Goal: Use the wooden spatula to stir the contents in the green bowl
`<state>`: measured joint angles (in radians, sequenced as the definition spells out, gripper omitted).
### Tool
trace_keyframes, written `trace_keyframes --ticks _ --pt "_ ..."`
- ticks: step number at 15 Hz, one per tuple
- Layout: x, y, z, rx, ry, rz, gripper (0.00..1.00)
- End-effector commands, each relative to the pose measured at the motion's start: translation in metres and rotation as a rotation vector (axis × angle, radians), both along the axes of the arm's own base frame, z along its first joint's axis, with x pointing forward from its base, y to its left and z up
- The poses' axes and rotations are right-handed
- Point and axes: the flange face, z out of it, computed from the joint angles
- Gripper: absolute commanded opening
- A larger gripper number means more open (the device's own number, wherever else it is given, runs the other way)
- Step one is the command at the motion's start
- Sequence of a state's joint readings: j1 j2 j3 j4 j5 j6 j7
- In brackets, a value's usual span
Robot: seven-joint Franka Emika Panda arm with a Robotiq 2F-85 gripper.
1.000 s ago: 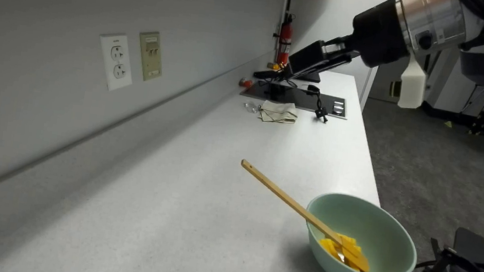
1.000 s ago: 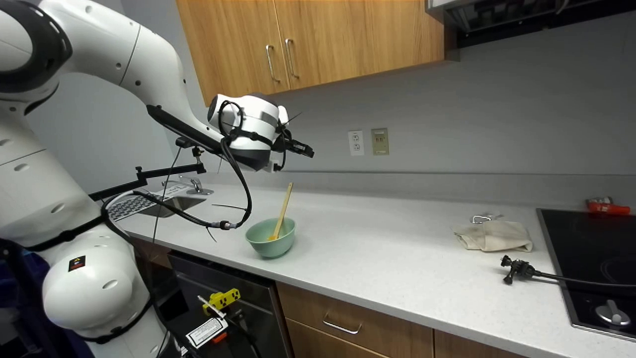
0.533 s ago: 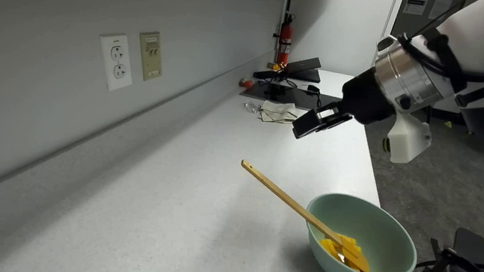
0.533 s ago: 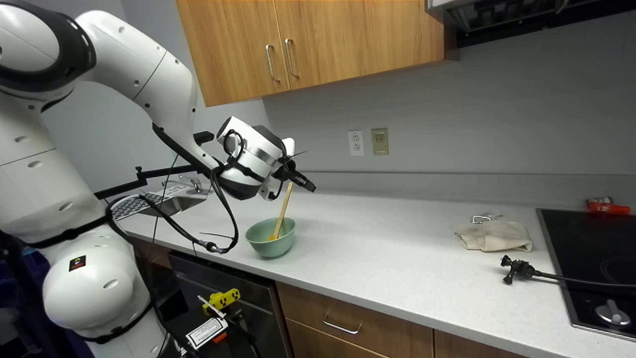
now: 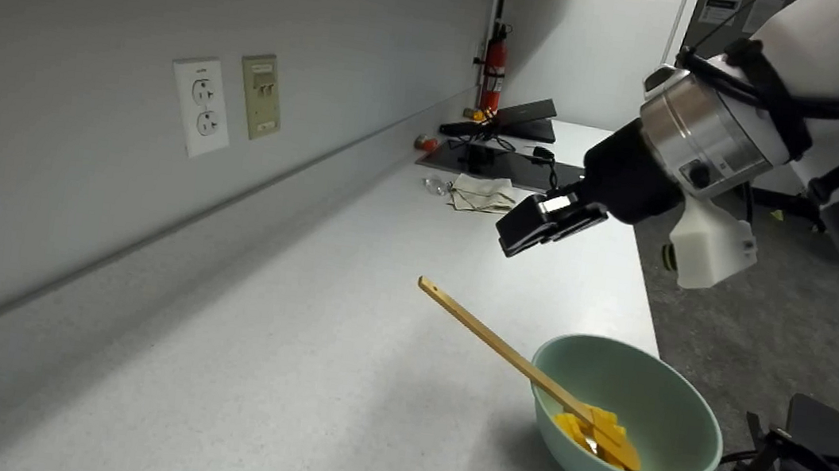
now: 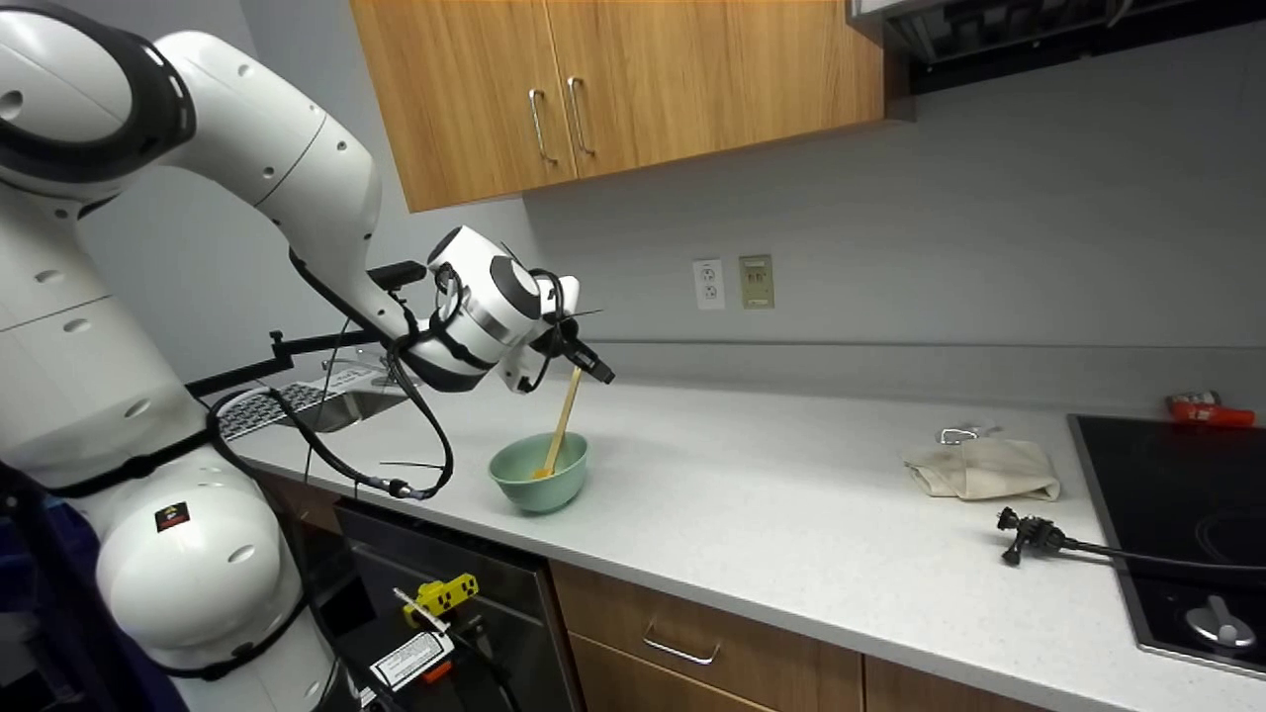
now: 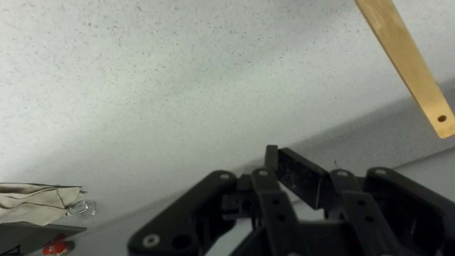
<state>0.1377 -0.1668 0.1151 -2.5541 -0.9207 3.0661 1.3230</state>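
- Below the hand (image 7: 278,153) and off to one side, the wooden spatula (image 5: 513,355) leans over the rim of the green bowl (image 5: 673,415), its blade down among the yellow contents (image 5: 571,425).
- The hand's fingers look drawn together with nothing seen between them; the step appears to be the reach for the handle (image 7: 410,65), so they need to part before arriving.
- A good approach likely comes down from above, the wrist turned so that the fingers straddle the handle's narrow width.
- A hold on the bare stretch between free end and rim should give leverage and keep the hand clear of the bowl.
- Once it grips, slow, low circles suit best: beneath the hand the bowl sits near the edge of the counter (image 5: 250,375) with nothing seen steadying it, so a hard push could slide it.
- Beside the hand in the wrist view only the handle shows; blade, bowl and contents lie out of frame.
- The handle's tip meets the hand's outline in an exterior view, making depth hard to judge; the wrist view shows them apart.
- Some of the contents hides under the blade.
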Motion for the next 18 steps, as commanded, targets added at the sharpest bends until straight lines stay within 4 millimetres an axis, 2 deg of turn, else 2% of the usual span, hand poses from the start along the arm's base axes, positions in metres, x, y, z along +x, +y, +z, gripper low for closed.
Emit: trace_keyframes --ticks 1,6,10,11,12,16,17,18 --pt "-0.009 0.007 0.018 -0.006 0.028 -0.009 0.02" --pt "-0.016 0.010 0.057 -0.025 0.042 -0.024 0.02" --pt "-0.014 0.005 0.074 -0.041 0.072 -0.047 0.02" --pt "-0.013 0.004 0.076 -0.039 0.087 -0.054 0.34" --pt "-0.012 0.002 0.078 -0.042 0.097 -0.061 0.35" --pt "-0.012 -0.004 0.082 -0.056 0.150 -0.087 0.64" --pt "-0.009 0.001 0.073 -0.038 0.131 -0.078 0.46" --pt "-0.009 -0.001 0.073 -0.043 0.140 -0.084 0.55"
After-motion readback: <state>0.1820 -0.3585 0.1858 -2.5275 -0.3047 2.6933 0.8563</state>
